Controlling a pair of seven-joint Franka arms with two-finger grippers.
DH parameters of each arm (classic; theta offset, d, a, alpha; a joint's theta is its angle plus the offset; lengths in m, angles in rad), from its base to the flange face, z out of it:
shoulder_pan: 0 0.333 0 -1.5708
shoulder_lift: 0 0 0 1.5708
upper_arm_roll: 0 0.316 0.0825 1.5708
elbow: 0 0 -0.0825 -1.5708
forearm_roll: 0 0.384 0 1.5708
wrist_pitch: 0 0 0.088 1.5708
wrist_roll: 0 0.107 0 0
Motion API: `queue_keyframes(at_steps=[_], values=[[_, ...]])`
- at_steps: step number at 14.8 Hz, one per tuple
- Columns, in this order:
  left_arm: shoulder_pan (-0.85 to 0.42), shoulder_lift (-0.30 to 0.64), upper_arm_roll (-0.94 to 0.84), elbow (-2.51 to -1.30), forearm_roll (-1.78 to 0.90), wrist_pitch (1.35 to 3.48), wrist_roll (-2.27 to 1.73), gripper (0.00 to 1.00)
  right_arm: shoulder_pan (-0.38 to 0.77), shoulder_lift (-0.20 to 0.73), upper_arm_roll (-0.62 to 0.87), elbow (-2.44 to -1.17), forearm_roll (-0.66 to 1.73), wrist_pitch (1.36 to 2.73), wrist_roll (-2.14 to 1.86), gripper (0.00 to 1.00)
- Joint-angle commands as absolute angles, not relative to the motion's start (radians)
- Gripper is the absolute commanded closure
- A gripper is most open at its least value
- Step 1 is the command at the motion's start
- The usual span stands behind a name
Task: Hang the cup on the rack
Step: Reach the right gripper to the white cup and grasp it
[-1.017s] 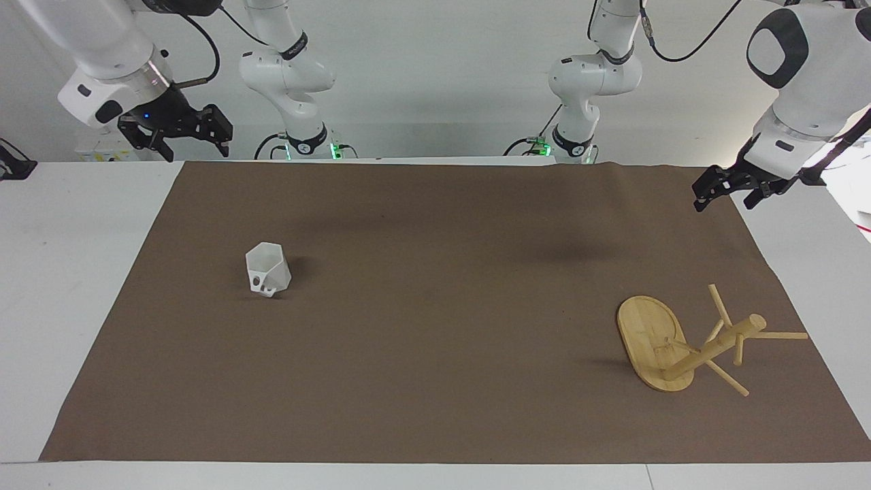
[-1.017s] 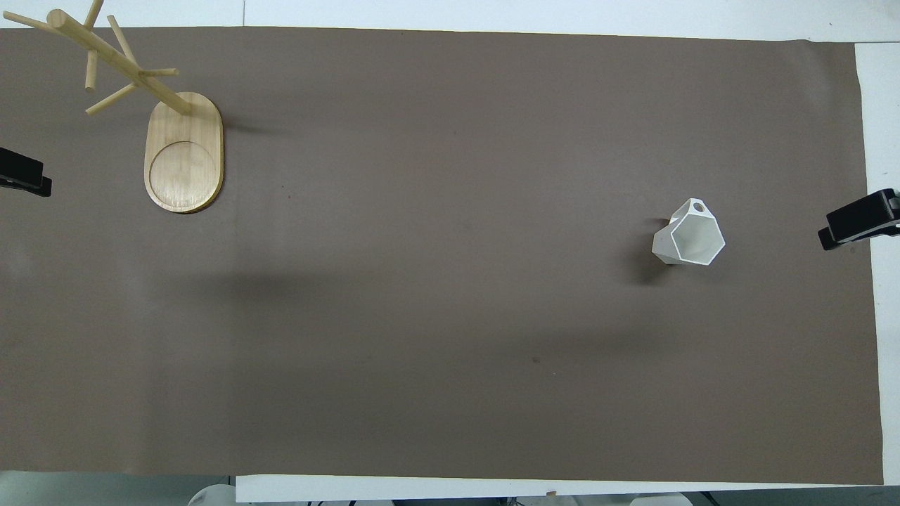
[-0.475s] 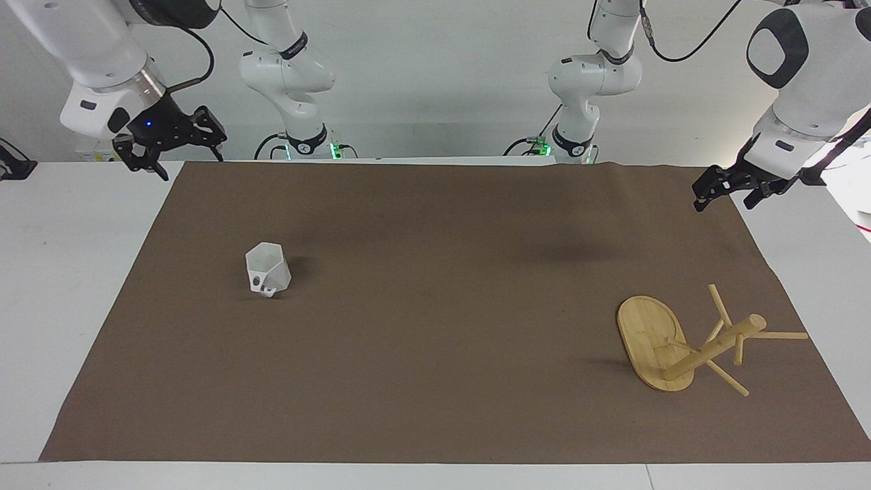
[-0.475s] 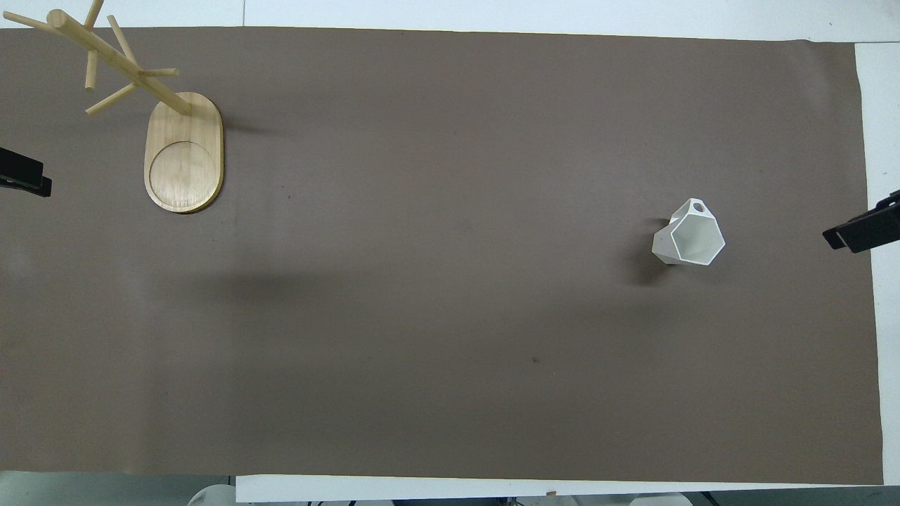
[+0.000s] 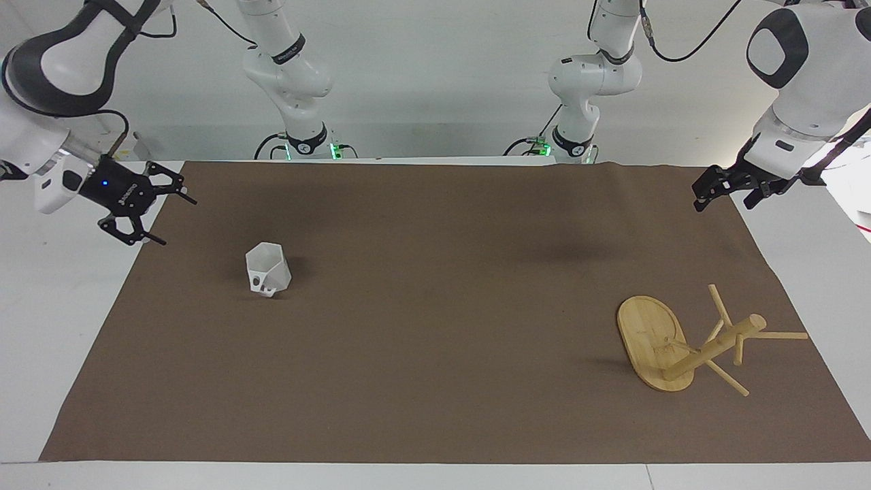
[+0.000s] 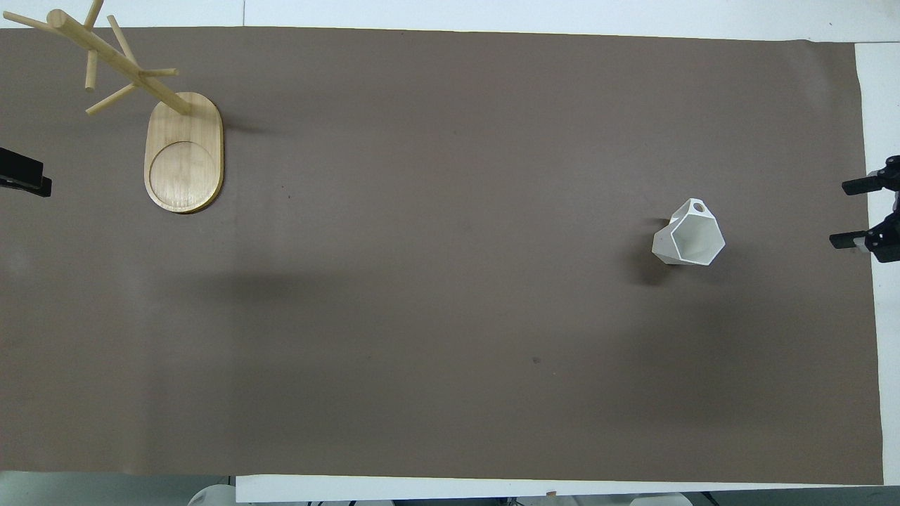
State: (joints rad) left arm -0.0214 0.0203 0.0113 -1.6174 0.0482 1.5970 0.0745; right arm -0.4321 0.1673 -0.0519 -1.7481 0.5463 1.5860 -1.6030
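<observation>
The white faceted cup [image 5: 267, 270] stands upright on the brown mat toward the right arm's end, its handle turned away from the robots; it also shows in the overhead view [image 6: 692, 235]. The bamboo rack [image 5: 714, 347] stands on its oval base [image 5: 646, 333] toward the left arm's end, farther from the robots than the cup; in the overhead view the rack [image 6: 116, 60] rises from its base [image 6: 184, 154]. My right gripper [image 5: 180, 222] is open and empty, over the mat's edge, apart from the cup, fingers pointing toward it [image 6: 847, 213]. My left gripper [image 5: 727, 201] waits open over the mat's corner [image 6: 24, 179].
The brown mat [image 5: 435, 381] covers most of the white table [image 5: 61, 286]. Both arm bases stand at the robots' edge of the table.
My right gripper has come down from above the mat's corner to well above the mat's edge and turned its open fingers toward the cup. The left arm, cup and rack have not moved.
</observation>
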Motion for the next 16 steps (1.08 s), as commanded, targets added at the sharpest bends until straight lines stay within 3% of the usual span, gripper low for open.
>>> queue_keyframes(at_steps=[1,5,11,16], values=[[-0.018,0.000,0.009,-1.644,0.067,1.601,0.074,0.00,-0.547,0.358,-0.040,-1.735,0.705,1.534,-1.947,0.01],[-0.021,-0.009,0.009,-1.654,0.061,1.568,0.083,0.00,-0.581,0.494,-0.035,-1.770,0.830,1.471,-2.274,0.01],[-0.032,-0.005,0.003,-1.643,-0.015,1.559,0.101,0.00,-0.531,0.497,-0.028,-1.949,0.953,1.534,-2.485,0.01],[-0.037,-0.006,0.002,-1.646,-0.015,1.572,0.101,0.00,-0.491,0.491,-0.026,-1.979,0.994,1.549,-2.513,0.01]])
